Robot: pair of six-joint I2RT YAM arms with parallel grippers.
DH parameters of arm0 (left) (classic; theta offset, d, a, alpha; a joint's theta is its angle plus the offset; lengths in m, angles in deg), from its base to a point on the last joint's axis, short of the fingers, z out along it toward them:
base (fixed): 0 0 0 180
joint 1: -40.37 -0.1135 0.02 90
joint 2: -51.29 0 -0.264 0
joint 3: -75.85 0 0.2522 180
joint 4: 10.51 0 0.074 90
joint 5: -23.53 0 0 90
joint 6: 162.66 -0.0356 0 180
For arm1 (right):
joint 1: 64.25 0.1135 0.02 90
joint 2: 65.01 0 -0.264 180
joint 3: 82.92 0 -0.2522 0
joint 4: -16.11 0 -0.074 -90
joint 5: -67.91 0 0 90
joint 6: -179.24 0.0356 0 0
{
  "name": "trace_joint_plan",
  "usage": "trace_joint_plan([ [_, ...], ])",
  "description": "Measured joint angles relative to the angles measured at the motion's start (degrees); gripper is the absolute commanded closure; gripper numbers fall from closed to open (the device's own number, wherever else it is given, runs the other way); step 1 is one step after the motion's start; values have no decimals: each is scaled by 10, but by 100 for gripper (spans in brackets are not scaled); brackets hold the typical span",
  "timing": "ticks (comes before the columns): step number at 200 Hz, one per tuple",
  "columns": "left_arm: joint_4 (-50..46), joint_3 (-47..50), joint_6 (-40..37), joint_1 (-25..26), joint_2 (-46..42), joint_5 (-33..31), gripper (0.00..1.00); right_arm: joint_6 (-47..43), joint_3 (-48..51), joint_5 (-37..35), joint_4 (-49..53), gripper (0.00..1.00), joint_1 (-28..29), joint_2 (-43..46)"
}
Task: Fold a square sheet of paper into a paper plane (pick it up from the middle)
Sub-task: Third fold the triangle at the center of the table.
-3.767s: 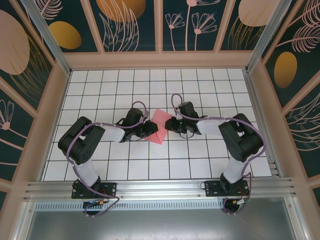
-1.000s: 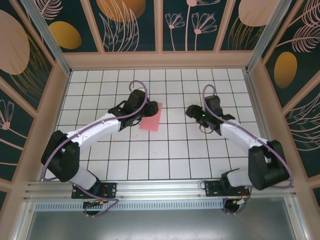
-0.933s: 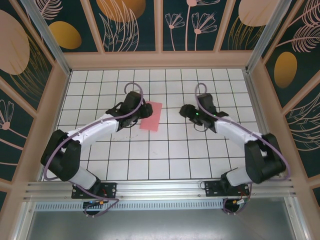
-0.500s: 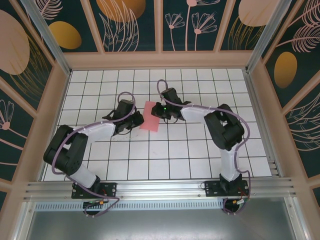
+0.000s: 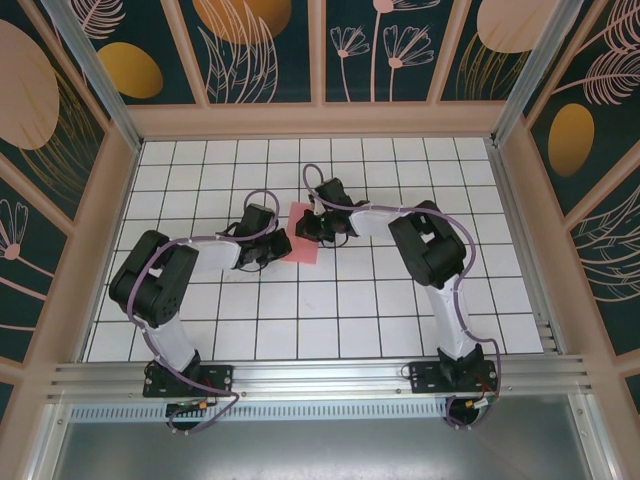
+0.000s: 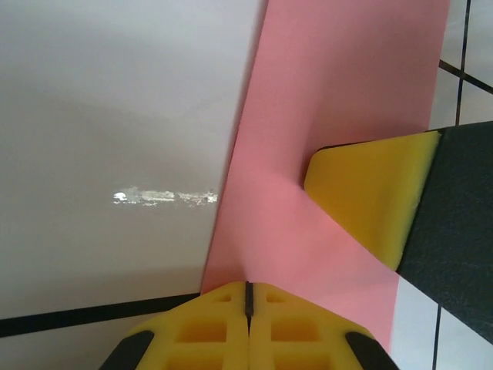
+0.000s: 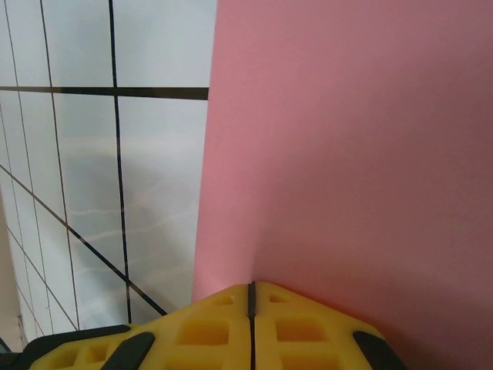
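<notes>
1. Square sheet of paper [image 5: 305, 250]: folded to a narrow pink rectangle, lying flat on the tiled table [image 5: 380, 300] near its middle, between the two grippers
2. Left gripper [image 5: 282, 246]: jaws closed tip to tip, with nothing seen in the seam; the tips rest on the sheet close to one long edge
3. Right gripper [image 5: 310, 224]: jaws also closed and empty, bearing down on the sheet from the opposite side; one of its yellow pads [image 6: 368, 193] lies on the paper just beside the left tips
4. Likely fault: the thin sheet slides or buckles on the smooth tile instead of creasing, so the fold goes askew; uneven pressure between the arms would cause it
5. Second fault: the fingertips collide, because they work so near each other
6. Hard to make out: from above, the arms cover part of the sheet's outline; the layer count and crease lines cannot be read in the wrist views, which cut off the sheet's ends
</notes>
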Motion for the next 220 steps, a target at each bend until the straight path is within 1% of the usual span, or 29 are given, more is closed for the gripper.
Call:
trace_joint_plan([
  [30, 14, 19, 0, -1, -9, 32, 90, -36, 10, 5, 1, 93, 0, 5],
  [66, 15, 67, 4, -1, -68, 106, 86, -83, 82, 13, 4, 93, 1, 55],
  [88, 32, 82, 13, 0, -103, 132, 88, -104, 124, 11, 11, 92, 1, 88],
  [105, 57, 87, 22, 0, -109, 142, 91, -108, 140, 10, 14, 92, 1, 100],
  [133, 89, 98, 40, 5, -101, 148, 93, -92, 145, 6, 8, 93, 1, 104],
  [163, 103, 110, 53, 19, -87, 147, 97, -51, 170, -7, -21, 95, 2, 118],
  [220, 121, 128, 66, 33, -84, 146, 97, 9, 207, -24, -67, 98, 15, 164],
])
